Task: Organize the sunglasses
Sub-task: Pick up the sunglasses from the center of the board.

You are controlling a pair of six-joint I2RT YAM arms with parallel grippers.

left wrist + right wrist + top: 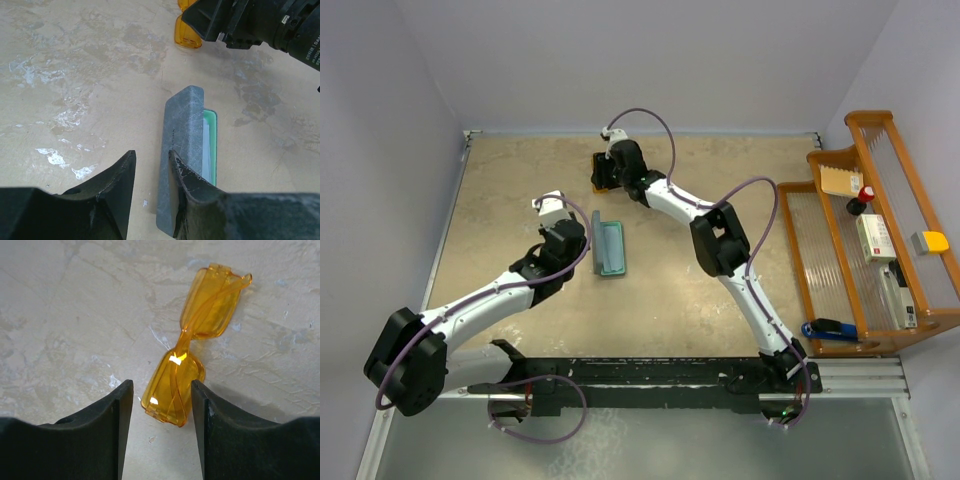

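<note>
Straddling the sunglasses (185, 340): right hand (161, 383), about half open, one orange lens in the gap.
Left hand (151, 155): only a quarter open, pinching nothing, just beside the open grey case (185, 130).

- black motor housing (292, 27) on the right arm, top right corner of the left wrist view: white print cut off by the edge, "DA" readable, rest too small
- white boxes (876, 238) on wooden rack (798, 262), table's right edge: labels too small to read
</note>
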